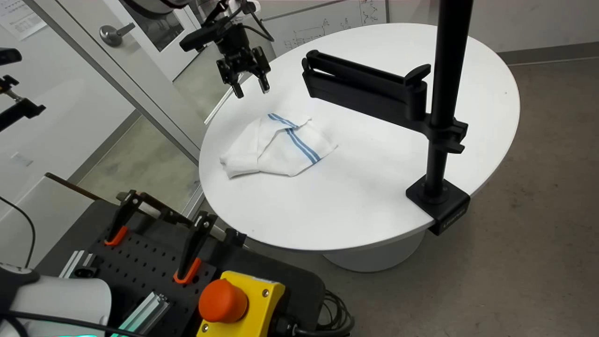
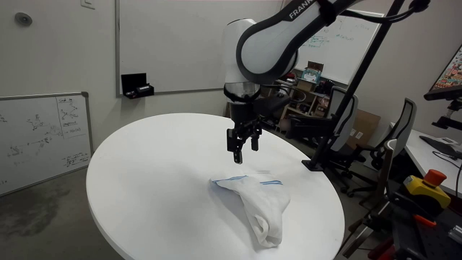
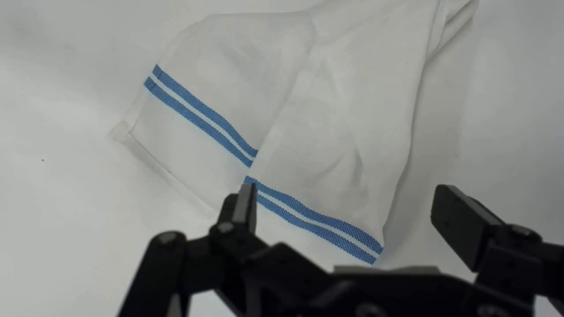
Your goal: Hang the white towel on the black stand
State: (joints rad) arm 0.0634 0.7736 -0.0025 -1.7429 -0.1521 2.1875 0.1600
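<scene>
- Holds the gripper [image 1: 252,91] in the air over the round white table [image 1: 351,201], pointed down at the tabletop.
- Has the fingers [image 3: 462,224] spread wide, with a broad gap between them in the wrist view.
- Shows the white towel [image 1: 281,150] lying rumpled and partly folded over on the table, between its middle and its rim.
- Shows double blue stripes [image 3: 205,109] on the towel, overlapped by a finger in the wrist view.
- Shows the black stand [image 1: 442,107] mounted at the table's rim, with its base [image 1: 435,201] reaching over the edge and a folded arm [image 1: 365,96] stretching out above the tabletop.
- Includes, in both exterior views, a yellow box [image 1: 264,295] with an orange-red button [image 1: 222,299], off the table and beyond its rim.
- Includes, in both exterior views, a whiteboard [image 2: 39,141] with handwriting, low by the wall [image 2: 72,50] past the table's rim.
</scene>
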